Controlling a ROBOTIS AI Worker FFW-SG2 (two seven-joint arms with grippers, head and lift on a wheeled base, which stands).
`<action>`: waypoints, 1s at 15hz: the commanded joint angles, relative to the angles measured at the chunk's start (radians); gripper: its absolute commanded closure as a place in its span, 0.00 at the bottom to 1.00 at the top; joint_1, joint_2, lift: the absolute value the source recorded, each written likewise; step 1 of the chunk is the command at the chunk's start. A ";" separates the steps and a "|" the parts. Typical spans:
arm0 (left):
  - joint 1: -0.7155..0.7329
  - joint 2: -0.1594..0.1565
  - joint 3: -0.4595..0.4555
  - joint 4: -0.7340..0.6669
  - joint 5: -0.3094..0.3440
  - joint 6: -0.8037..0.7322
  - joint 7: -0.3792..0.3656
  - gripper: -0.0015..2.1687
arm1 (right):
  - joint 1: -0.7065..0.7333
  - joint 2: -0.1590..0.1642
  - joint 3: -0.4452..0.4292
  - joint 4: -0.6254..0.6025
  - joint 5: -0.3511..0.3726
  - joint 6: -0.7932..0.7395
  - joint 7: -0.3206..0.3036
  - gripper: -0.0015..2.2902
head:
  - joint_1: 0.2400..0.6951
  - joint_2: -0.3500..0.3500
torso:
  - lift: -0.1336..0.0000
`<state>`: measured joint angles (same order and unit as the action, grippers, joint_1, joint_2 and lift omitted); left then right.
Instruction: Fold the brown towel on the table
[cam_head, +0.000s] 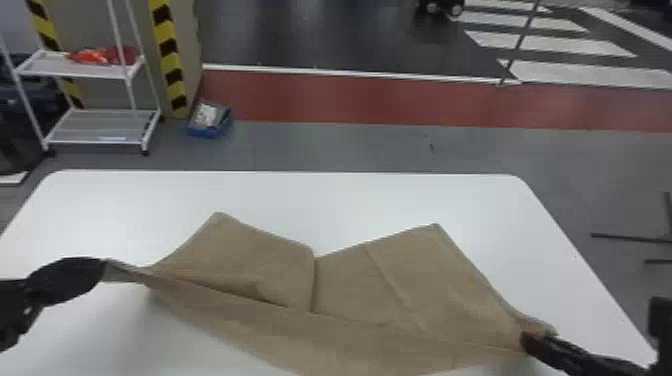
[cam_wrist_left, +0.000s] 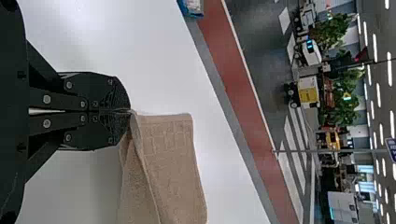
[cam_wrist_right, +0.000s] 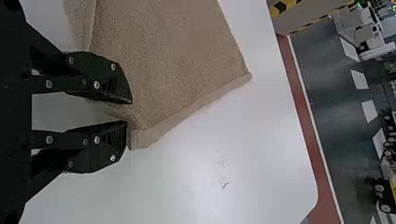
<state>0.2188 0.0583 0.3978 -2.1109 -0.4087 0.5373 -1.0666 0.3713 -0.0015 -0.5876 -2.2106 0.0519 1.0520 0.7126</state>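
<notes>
The brown towel lies partly spread over the near part of the surface, its middle creased and its near side in a long fold. The left end effector is closed on one corner, drawing it up into a pinched peak. The right end effector has its fingers apart, with the hem near the opposite corner at their tips; how much cloth sits between them I cannot tell. The towel looks light, limp and slightly rough, so it should grip well and come to no harm from a firm pinch, but it will sag and wrinkle wherever nothing supports it. The best hold is probably right at the corners, taking the thicker hem and every layer together, since a shallow pinch could slip off. The surface is white and smooth, with rounded far corners. Past it are a grey floor, a white rack, striped posts, a blue box, a red band and dark paving with white stripes.
</notes>
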 joint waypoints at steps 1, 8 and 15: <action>0.022 0.000 0.039 -0.006 0.031 -0.010 -0.003 0.62 | 0.024 0.002 0.008 -0.032 0.135 -0.102 0.074 0.01 | 1.00 0.33 | 0.16; 0.073 0.002 0.068 -0.009 0.056 -0.050 -0.012 0.62 | 0.123 -0.091 -0.001 -0.004 0.591 -0.731 0.426 0.03 | 1.00 0.35 | 0.16; 0.091 -0.002 0.067 -0.014 0.054 -0.062 -0.023 0.62 | 0.051 -0.173 0.193 0.129 0.830 -0.743 0.476 0.06 | 1.00 0.31 | 0.16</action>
<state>0.3084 0.0573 0.4648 -2.1221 -0.3543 0.4769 -1.0874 0.4413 -0.1690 -0.4494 -2.1120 0.8329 0.2965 1.1888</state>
